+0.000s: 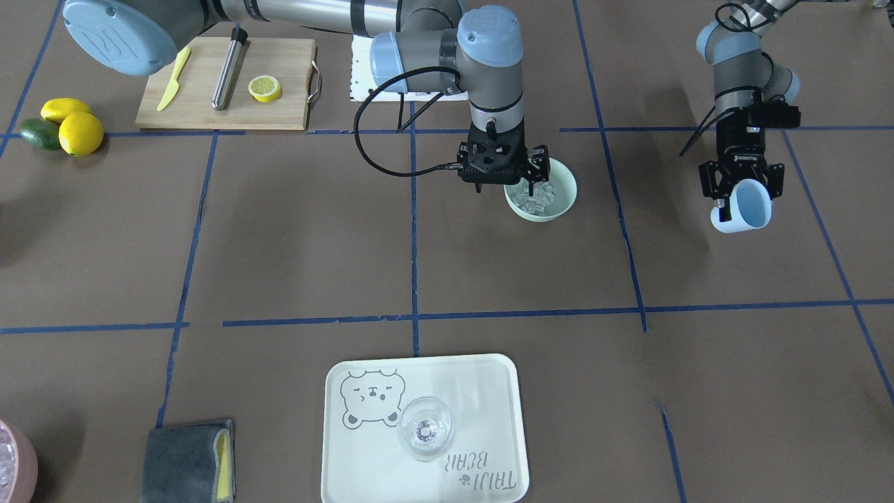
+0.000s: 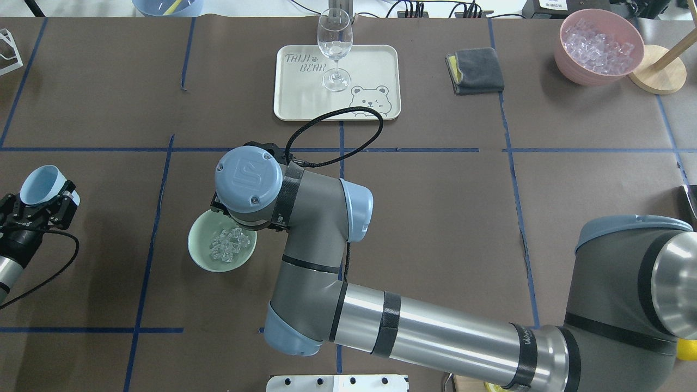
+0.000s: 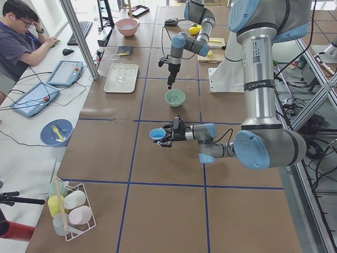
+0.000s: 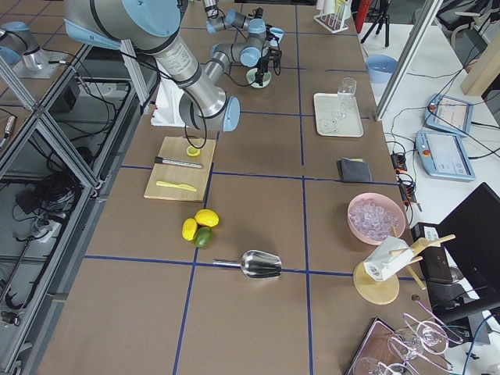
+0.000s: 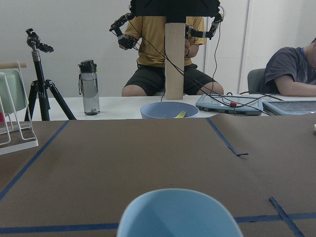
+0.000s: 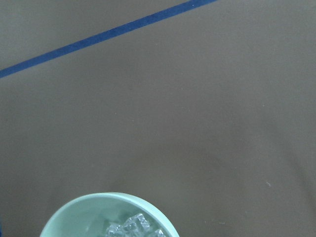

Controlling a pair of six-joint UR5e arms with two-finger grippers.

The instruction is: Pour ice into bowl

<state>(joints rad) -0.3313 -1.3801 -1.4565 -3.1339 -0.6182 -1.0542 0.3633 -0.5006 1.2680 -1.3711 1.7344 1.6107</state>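
Observation:
The pale mint-green bowl [image 1: 567,187] sits on the brown table, with a small heap of clear ice cubes [image 1: 531,200] inside it. The bowl [image 2: 199,246] and ice [image 2: 228,243] also show in the overhead view, and the bowl's rim [image 6: 74,215] in the right wrist view. My right gripper [image 1: 506,189] hangs open over the bowl's edge, one finger inside and one outside the rim. My left gripper [image 1: 742,195] is shut on the light blue cup [image 1: 746,208], held above the table well to the side, tilted on its side. The cup [image 5: 177,215] looks empty.
A cream tray [image 1: 489,391] with a wine glass [image 1: 426,427] stands across the table. A cutting board [image 1: 279,77] with knife, steel tube and lemon slice lies near my base, with lemons [image 1: 80,133] beside it. There is a grey cloth [image 1: 181,457], a pink container of clear cubes [image 2: 599,46] and a metal scoop [image 4: 259,264].

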